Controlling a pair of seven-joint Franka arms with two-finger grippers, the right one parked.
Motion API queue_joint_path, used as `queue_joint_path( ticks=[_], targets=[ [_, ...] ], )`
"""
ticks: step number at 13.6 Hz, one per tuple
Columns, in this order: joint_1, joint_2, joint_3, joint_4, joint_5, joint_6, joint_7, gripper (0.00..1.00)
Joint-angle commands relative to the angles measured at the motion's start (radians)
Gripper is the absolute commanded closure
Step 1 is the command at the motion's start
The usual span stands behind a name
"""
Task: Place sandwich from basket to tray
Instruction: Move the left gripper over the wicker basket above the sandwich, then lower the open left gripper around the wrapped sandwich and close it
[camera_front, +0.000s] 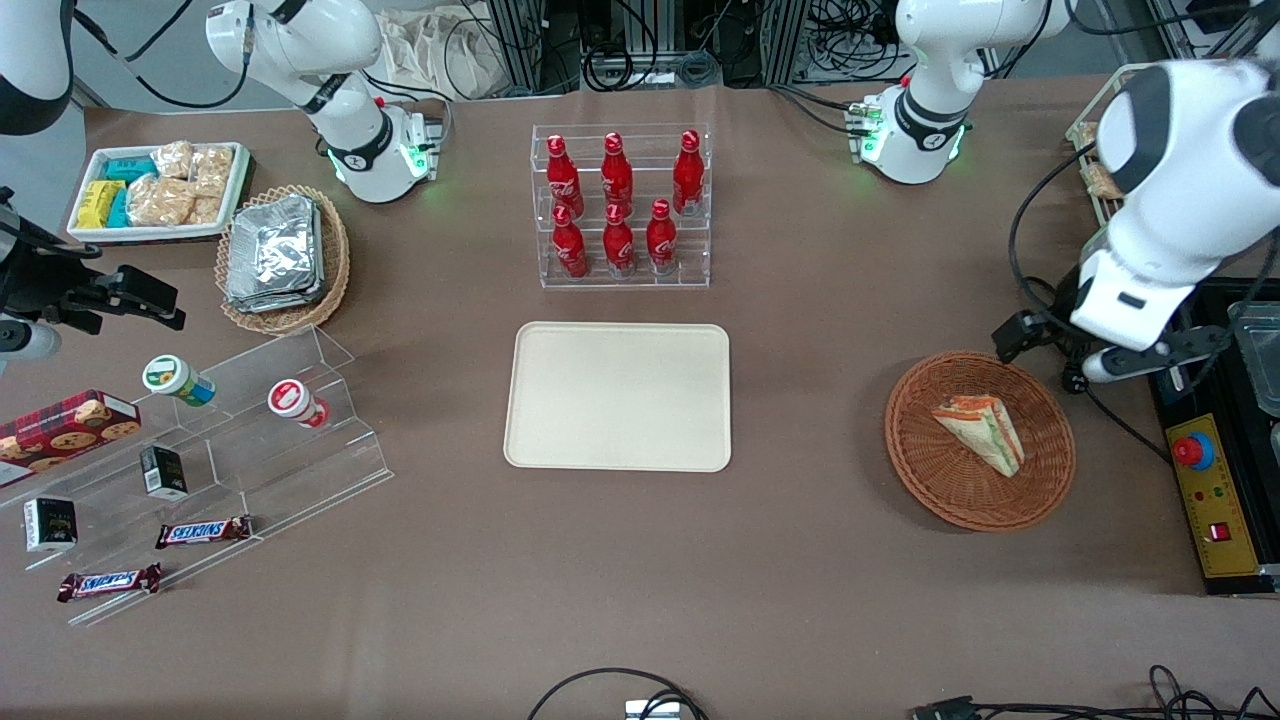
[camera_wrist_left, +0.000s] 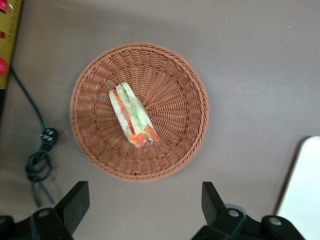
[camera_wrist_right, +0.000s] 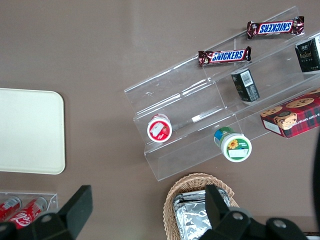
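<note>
- The sandwich (camera_front: 982, 432) looks light and soft to us; the clear wrap is likely slippery, and a hard squeeze would crush the bread.
- We judge the best hold is across the two flat bread faces, near the thick middle, not at the thin tip.
- It is a triangular wedge: white bread with green and orange-red filling layers showing along the cut side.
- It lies in the basket (camera_front: 930, 478), toward the working arm's end of the bench (camera_front: 800, 560), well apart from the tray (camera_front: 618, 396).
- Our claw (camera_wrist_left: 145, 205) is open, fingers spread wide, hovering high above the basket and touching nothing.
</note>
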Motion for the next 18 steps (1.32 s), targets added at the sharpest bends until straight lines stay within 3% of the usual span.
queue_joint_path(
  ticks=[1,11,15,18],
  targets=[
    [-0.004,0.03,0.032,-0.115,0.008,0.146,-0.107,0.01],
    [-0.006,0.214,0.072,-0.109,0.039,0.304,-0.242,0.01],
    [-0.006,0.25,0.072,-0.109,0.105,0.339,-0.305,0.01],
    [-0.006,0.279,0.072,-0.107,0.111,0.365,-0.316,0.01]
  ],
)
